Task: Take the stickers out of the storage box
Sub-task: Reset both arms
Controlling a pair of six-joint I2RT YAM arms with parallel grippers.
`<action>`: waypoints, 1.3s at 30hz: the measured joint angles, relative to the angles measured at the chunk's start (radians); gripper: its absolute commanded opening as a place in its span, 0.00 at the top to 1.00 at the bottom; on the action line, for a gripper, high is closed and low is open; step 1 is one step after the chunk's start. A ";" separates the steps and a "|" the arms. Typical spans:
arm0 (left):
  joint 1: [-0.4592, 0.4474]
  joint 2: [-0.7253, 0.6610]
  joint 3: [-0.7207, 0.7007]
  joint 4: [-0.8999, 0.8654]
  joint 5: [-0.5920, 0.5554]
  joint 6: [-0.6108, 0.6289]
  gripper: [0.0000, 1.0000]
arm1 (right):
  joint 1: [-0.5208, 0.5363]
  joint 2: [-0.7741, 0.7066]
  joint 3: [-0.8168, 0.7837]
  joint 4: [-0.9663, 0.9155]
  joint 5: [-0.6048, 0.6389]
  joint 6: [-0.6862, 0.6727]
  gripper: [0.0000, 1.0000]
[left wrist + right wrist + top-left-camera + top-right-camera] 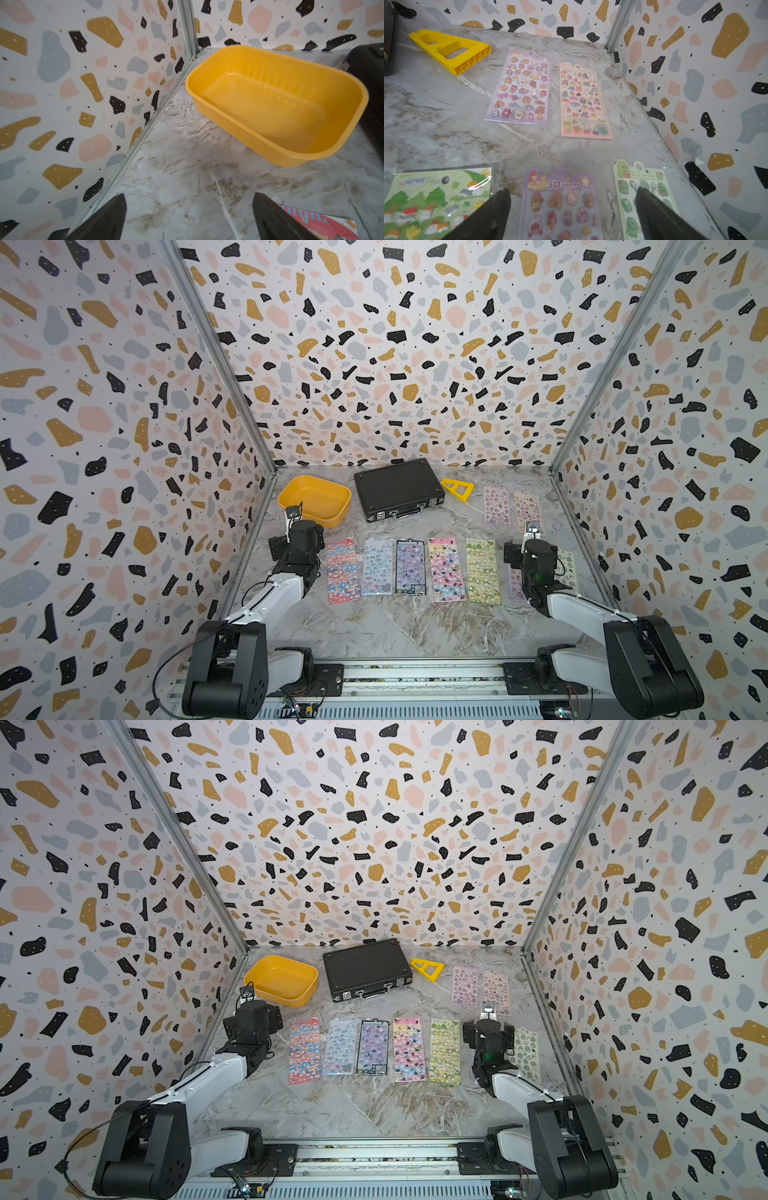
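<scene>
Left gripper (189,195) and right gripper (572,189), nearest, hover low with jaws spread wide, holding nothing. All visible stickers (446,568) lie flat on the marble table (395,626). The yellow storage box (270,108) sits empty by the far-left corner. Unloading looks finished, so no further pick seems needed.

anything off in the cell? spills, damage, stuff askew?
Nothing major. The storage box sits upright and empty; the stickers lie flat on the table. Only oddity: what looks like a small tear in the right wall covering.
</scene>
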State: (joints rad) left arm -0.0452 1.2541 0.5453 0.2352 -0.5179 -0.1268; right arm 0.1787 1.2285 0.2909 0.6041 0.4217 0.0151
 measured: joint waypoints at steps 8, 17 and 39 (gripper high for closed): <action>0.018 0.052 -0.034 0.119 0.090 -0.024 0.01 | -0.004 0.222 -0.095 0.377 -0.056 -0.091 0.01; -0.059 0.098 -0.206 0.396 0.124 0.042 0.01 | -0.005 0.342 -0.140 0.652 -0.070 -0.114 0.01; -0.013 0.182 -0.240 0.595 0.252 0.086 0.01 | -0.097 0.308 0.043 0.346 -0.123 -0.042 0.01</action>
State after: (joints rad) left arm -0.0578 1.4364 0.3058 0.8307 -0.2657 -0.0410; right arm 0.0822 1.5368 0.3344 0.9501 0.2989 -0.0273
